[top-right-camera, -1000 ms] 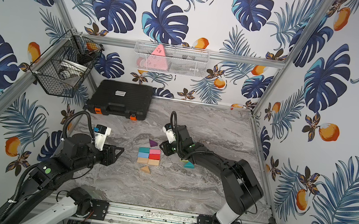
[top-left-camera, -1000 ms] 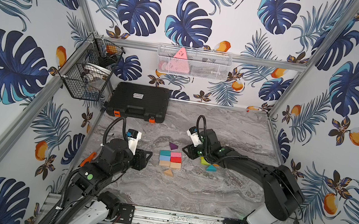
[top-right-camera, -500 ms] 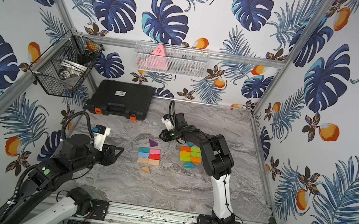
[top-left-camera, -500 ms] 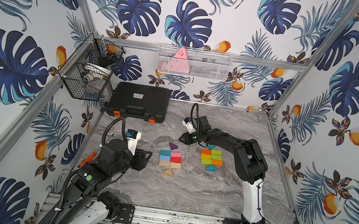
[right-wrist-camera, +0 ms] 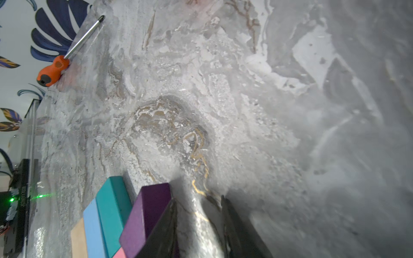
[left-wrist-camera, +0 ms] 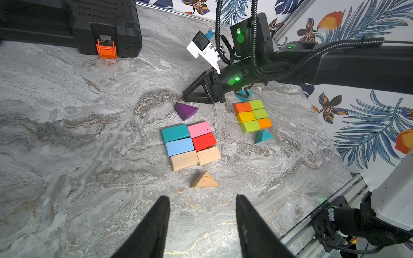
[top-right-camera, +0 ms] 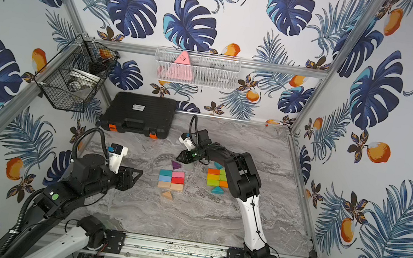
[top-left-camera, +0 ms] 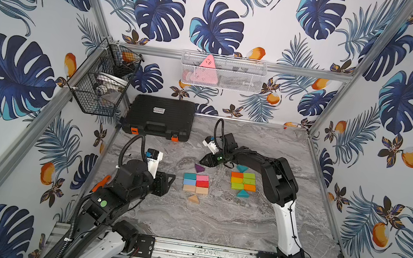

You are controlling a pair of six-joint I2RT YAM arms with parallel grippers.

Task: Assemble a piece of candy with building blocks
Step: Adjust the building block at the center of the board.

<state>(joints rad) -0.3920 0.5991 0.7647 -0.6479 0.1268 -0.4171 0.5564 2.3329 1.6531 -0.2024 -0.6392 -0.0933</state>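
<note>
Two groups of building blocks lie flat on the marble. One is a teal, pink, blue, red and plain-wood rectangle (top-left-camera: 196, 183) (left-wrist-camera: 190, 145) with a wood triangle (top-left-camera: 193, 199) just in front. The other is an orange, green and yellow rectangle (top-left-camera: 243, 181) with a teal triangle (top-left-camera: 243, 193) in front and another (top-left-camera: 242, 168) half under the right arm. A purple triangle (top-left-camera: 199, 168) (right-wrist-camera: 145, 219) lies loose behind the first group. My right gripper (top-left-camera: 202, 159) (right-wrist-camera: 199, 201) is low beside it, jaws narrowly open over bare marble, with the purple block outside one finger. My left gripper (top-left-camera: 173, 177) (left-wrist-camera: 202, 197) is open and empty.
A black tool case (top-left-camera: 160, 117) stands at the back left. An orange-handled screwdriver (right-wrist-camera: 53, 71) lies by the left wall. A black wire basket (top-left-camera: 102, 84) and a white mesh basket (top-left-camera: 222, 73) hang on the walls. A metal rail (top-left-camera: 209, 255) runs along the front.
My right arm has swung away from the orange, green and yellow group, towards the back left, to the purple triangle. Its jaws have narrowed. The left arm has not moved.
</note>
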